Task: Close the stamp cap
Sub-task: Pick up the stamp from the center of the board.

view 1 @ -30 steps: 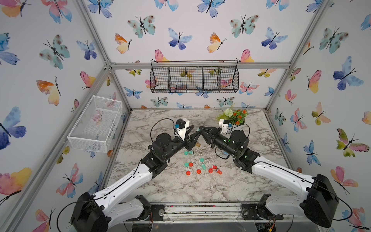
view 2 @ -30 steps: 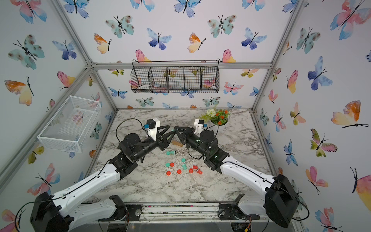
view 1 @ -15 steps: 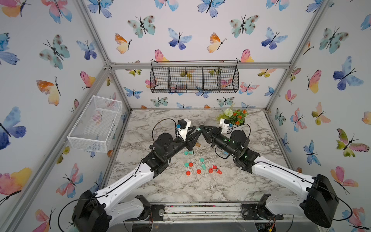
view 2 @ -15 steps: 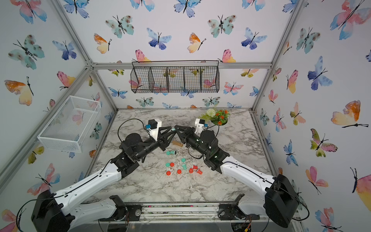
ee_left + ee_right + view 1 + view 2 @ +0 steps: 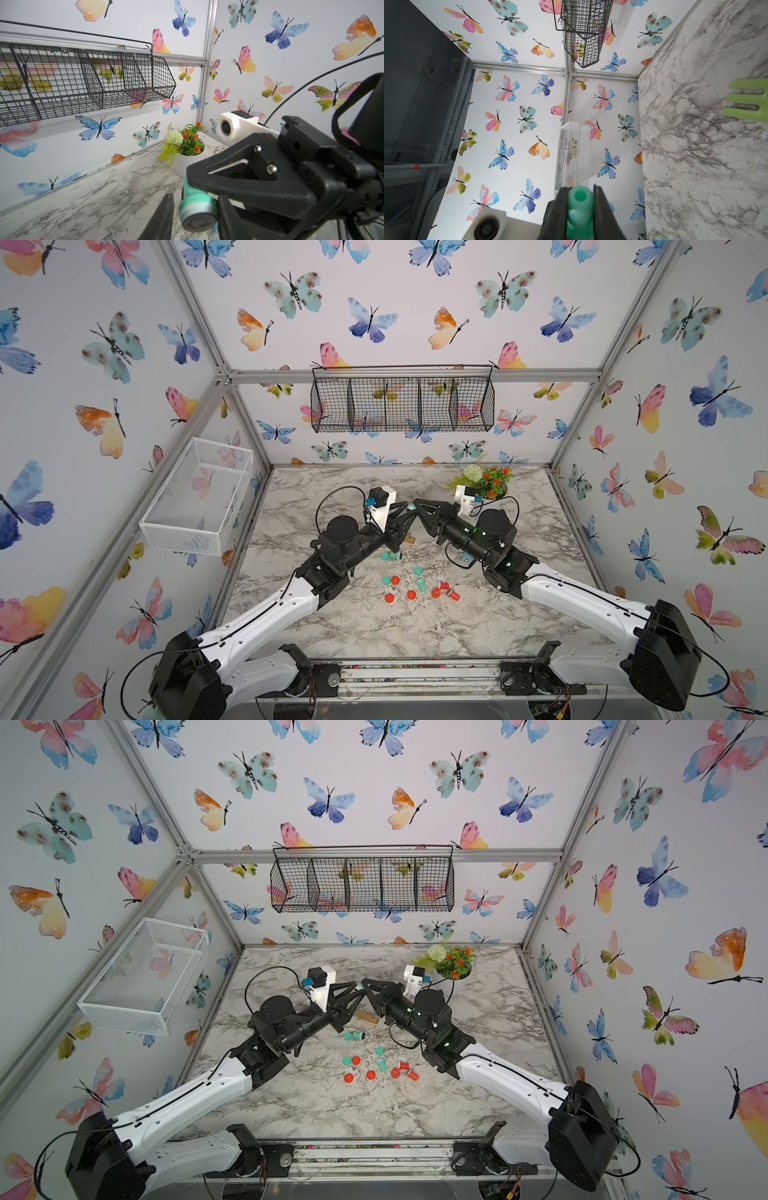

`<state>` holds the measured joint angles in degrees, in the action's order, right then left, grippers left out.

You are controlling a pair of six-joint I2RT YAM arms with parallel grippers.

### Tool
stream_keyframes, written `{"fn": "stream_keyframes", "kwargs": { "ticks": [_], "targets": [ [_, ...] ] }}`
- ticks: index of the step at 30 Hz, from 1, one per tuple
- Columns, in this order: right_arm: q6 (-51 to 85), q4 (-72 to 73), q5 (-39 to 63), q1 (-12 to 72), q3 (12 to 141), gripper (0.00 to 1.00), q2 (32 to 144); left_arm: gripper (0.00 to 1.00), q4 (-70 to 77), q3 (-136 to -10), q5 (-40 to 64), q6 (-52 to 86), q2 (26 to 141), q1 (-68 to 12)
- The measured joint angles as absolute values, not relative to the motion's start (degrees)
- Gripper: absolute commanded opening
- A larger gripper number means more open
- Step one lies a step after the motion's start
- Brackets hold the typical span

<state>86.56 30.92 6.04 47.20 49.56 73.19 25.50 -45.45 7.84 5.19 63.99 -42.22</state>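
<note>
My two sets of jaws meet tip to tip over the table (image 5: 415,630), a little below the centre of the frame in both top views. The teal stamp (image 5: 411,508) is the small spot of colour between them, held clear of the surface.

My right jaws are pinched tight on it. At the bottom centre of the right wrist view, the stamp sits squeezed between both dark fingers (image 5: 558,207), and its rounded, dimpled end sticks out past them.

My left jaws stand a little spread around the other end. At the bottom centre of the left wrist view, the stamp's wider end, with a pale band and a grey round face, lies between my two fingers. One finger (image 5: 162,218) stands clear of it with a sliver of table showing between. The other is right beside it, and I cannot tell whether it touches. I also cannot tell whether the cap is pushed fully home.

Below the meeting point, toward the lower centre of the table, lies a scatter of loose red and teal pieces (image 5: 415,587). Between that scatter and my jaws, another teal piece (image 5: 390,556) lies on its side and a small brown piece (image 5: 410,538) sits near it. A flower pot (image 5: 488,485) stands at the table's upper right. A black wire basket (image 5: 402,404) hangs on the back wall and a white mesh basket (image 5: 199,497) on the wall at the left of the frame.
</note>
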Motion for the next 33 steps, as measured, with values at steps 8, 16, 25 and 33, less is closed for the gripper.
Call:
{"fn": "stream_keyframes", "kwargs": {
  "ticks": [8, 16, 25, 33],
  "targets": [
    [86.6, 31.8, 6.3, 47.4, 49.6, 0.04, 73.2, 0.39, 25.5, -45.4, 7.8, 5.0, 64.0, -42.2],
    [86.6, 32.1, 6.9, 47.6, 49.6, 0.04, 73.2, 0.37, 25.4, -45.4, 8.0, 4.2, 64.0, -42.2],
    [86.3, 32.1, 6.9, 47.6, 49.6, 0.10, 73.2, 0.22, 25.4, -45.4, 7.9, 2.8, 64.0, -42.4],
    [81.2, 31.8, 8.4, 47.7, 49.6, 0.45, 72.6, 0.15, 23.8, -45.4, 9.4, -0.9, 62.1, -42.4]
  ]
}}
